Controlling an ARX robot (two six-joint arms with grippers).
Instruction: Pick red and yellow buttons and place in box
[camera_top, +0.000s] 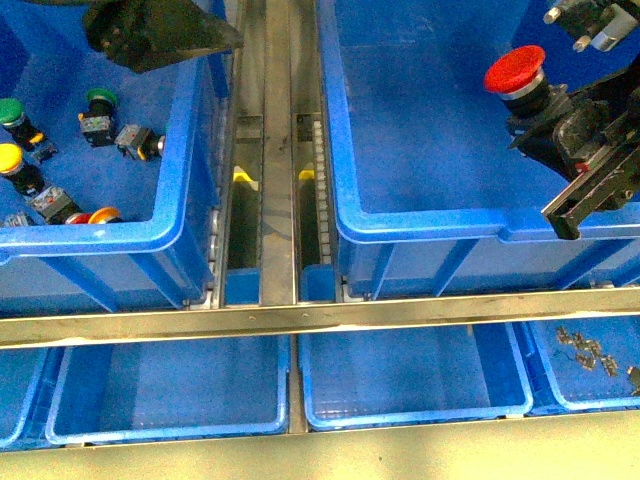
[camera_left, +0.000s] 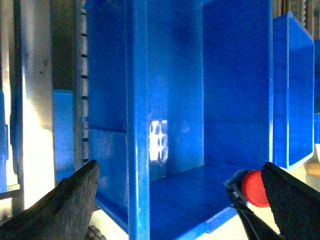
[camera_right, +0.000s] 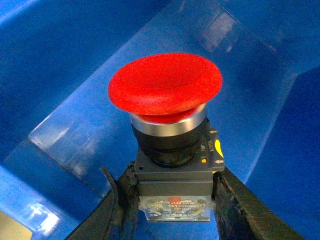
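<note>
The right end effector (camera_right: 172, 200) clamps a red button (camera_right: 165, 85) over the right box (camera_top: 345, 215). The left end effector (camera_left: 180, 170), fingers apart, hovers over the left box (camera_top: 170, 200), which holds loose buttons (camera_top: 100, 125).

Glossy red button (camera_right: 165, 87), smooth blue plastic box (camera_top: 420, 224), dull metal rail (camera_top: 300, 318)

Right edge of bench: right gripper (camera_top: 548, 108) clamped on the black body of a red button (camera_top: 515, 70), cap facing up, held over the box (camera_top: 420, 222).

Left side: left crate (camera_top: 170, 170) holds green-capped switches (camera_top: 98, 97), a yellow button (camera_top: 10, 158) and an orange-capped button (camera_top: 104, 215) against its near wall.

Left gripper (camera_top: 205, 38), dark, hangs over that crate's far right rim.

Shallow trays (camera_top: 170, 425) line the near edge.
</note>
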